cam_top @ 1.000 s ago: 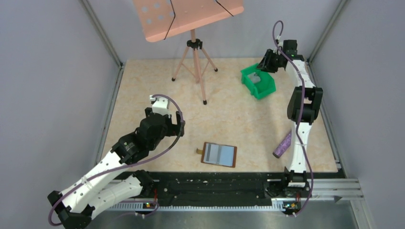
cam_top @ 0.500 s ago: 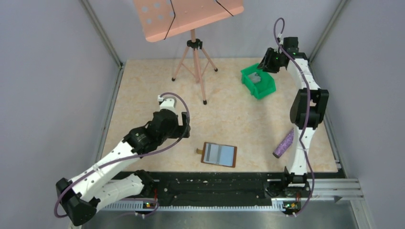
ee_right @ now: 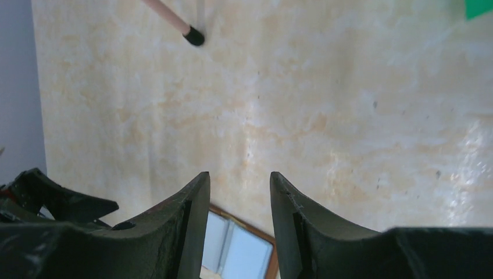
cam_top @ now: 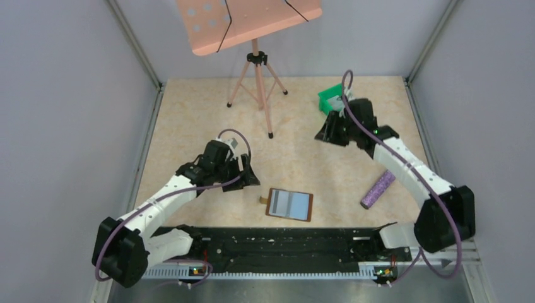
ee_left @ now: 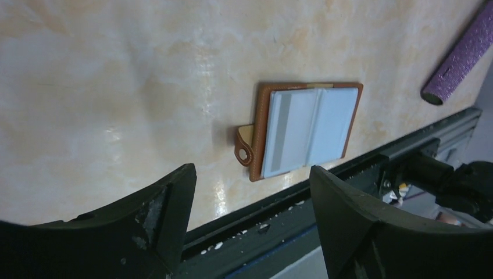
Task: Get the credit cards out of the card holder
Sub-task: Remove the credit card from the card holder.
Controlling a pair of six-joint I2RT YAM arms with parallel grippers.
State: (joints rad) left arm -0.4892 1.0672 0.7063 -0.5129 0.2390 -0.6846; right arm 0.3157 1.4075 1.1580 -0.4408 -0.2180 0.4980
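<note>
**Jaws spread and empty on both arms; card holder open on the bench**

Left jaws: set wide apart, holding nothing, tilted low over the bench (ee_left: 116, 87). Right jaws: parted by a narrower gap, likewise holding nothing.

From my left wrist, the card holder (ee_left: 308, 128) lies just beyond the left jaws and is framed between them. It is opened flat with its blue-grey panels up, and its brown side tab (ee_left: 245, 148) is on the edge nearest those jaws. From my right wrist, only a corner of the holder shows, low between the right jaws. Overhead, these jaws stand well apart from it, nearer the green bin (cam_top: 327, 98).

I read the grey band (ee_left: 281, 131) on the panel beside the tab as a credit card seated in its pocket. I cannot tell how many cards there are, nor which side of the pocket is open.

Handling, as I judge it: the card is thin, stiff, light and slick. It sits nearly flush with the panel, so it offers little edge to pinch. The holder is light too and would likely slide or lift with the card. One pair of jaws should therefore pin the leather rim or the tab, while the other nips the card's exposed edge and draws it along the pocket.

Further out, a purple tube (cam_top: 377, 189) lies to the holder's right, apart from it. The tripod (cam_top: 255, 82) of a pink stand occupies the far end of the bench.
</note>
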